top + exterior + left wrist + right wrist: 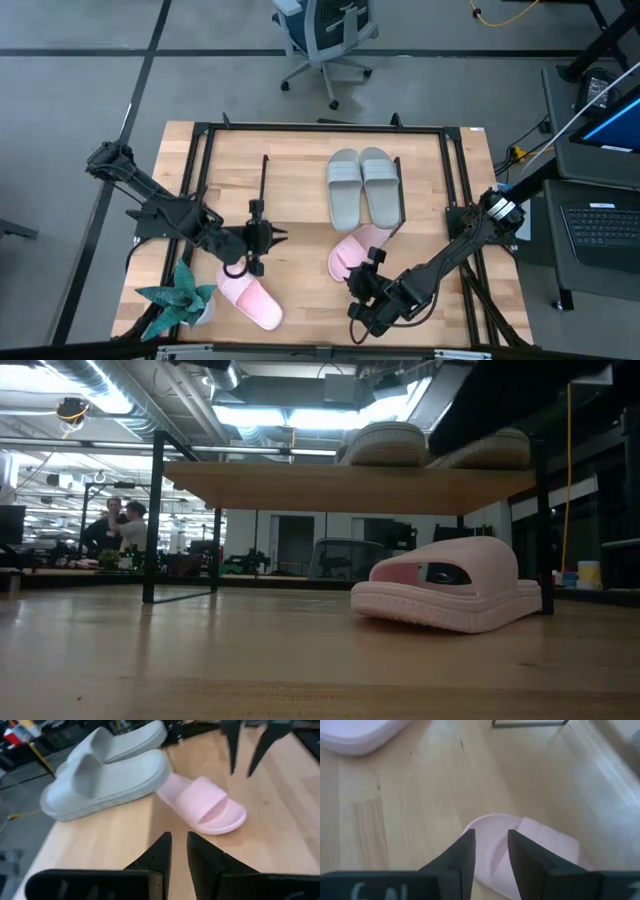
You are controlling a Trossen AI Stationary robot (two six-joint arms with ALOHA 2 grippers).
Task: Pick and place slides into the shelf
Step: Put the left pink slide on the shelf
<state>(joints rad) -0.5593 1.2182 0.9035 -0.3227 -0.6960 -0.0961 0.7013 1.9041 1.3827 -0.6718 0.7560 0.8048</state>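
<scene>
Pink slides (352, 255), grey-green slides (363, 185)

A teal star-shaped plant (172, 299) sits near a pink slide.

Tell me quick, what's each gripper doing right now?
Left gripper: jaws only narrowly apart, holding nothing.
Right gripper: jaws open over a pink slide, not gripping it.

Two grey-green slides (364, 186) lie side by side, touching, on top of the shelf (300, 180), a light wooden board with thin black end frames; one pale pink slide (355, 252) rests on the tabletop just beside them; the other pink slide (250, 298) lies well apart.
</scene>
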